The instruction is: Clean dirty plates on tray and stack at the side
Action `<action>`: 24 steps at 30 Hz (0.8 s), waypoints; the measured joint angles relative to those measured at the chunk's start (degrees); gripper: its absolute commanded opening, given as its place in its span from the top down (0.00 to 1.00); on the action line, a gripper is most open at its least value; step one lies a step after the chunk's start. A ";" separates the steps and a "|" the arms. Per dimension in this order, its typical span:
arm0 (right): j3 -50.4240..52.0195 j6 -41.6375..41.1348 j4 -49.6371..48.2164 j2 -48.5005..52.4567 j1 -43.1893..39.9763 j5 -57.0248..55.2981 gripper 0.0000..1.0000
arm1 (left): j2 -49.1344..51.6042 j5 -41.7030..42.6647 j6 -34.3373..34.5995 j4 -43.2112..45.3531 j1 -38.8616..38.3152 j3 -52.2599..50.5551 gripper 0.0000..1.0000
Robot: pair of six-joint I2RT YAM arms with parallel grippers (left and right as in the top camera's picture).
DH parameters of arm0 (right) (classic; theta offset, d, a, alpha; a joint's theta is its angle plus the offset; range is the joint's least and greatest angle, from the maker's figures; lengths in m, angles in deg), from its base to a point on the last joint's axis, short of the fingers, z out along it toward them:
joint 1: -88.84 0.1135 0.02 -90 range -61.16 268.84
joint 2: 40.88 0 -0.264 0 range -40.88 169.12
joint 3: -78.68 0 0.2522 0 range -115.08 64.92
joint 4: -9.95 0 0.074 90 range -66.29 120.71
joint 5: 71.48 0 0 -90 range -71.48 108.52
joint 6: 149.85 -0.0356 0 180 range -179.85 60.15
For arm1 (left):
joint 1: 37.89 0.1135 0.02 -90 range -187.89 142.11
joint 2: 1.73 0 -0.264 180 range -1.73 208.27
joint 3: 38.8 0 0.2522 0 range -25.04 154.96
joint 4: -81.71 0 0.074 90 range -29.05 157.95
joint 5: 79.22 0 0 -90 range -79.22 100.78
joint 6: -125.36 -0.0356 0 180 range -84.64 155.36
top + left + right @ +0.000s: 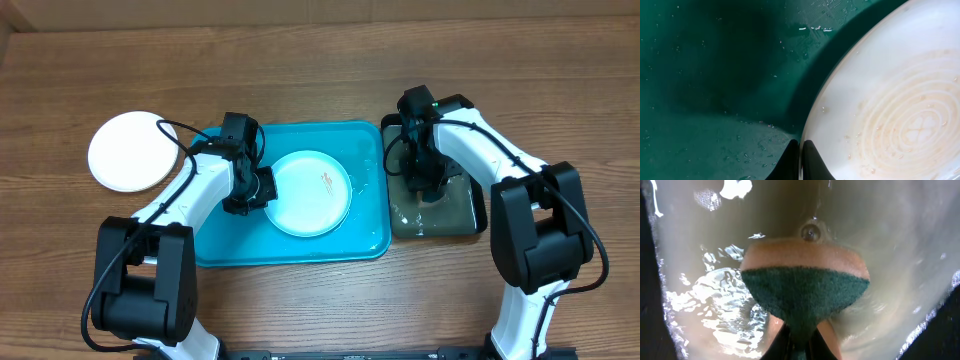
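wooden table (320, 60) | white plate (127, 151) left | turquoise tray (300, 248) centre | black tray (460, 210) right

No words, numbers or brands I can read, only a faint clover-shaped moulded mark (918, 133) on the plate (875, 85), four o'clock in my left wrist view

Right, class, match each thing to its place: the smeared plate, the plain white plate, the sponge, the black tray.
1 smeared plate
2 plain white plate
3 sponge
4 black tray

A on the table, left of the turquoise tray
B in the right gripper
C in the turquoise tray, rim pinched by the left gripper
D beside the turquoise tray's right edge

Pairs: 1-C, 2-A, 3-B, 4-D
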 measured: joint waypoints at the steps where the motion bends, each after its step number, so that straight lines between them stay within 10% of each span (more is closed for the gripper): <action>1: -0.81 0.00 1.40 0.00 0.00 0.11 0.96 | 0.00 0.00 0.00 -0.02 0.00 0.00 0.96; 24: -6.36 -5.27 6.21 -0.02 -0.35 -3.63 0.96 | 0.00 0.00 0.00 0.00 0.00 0.00 0.96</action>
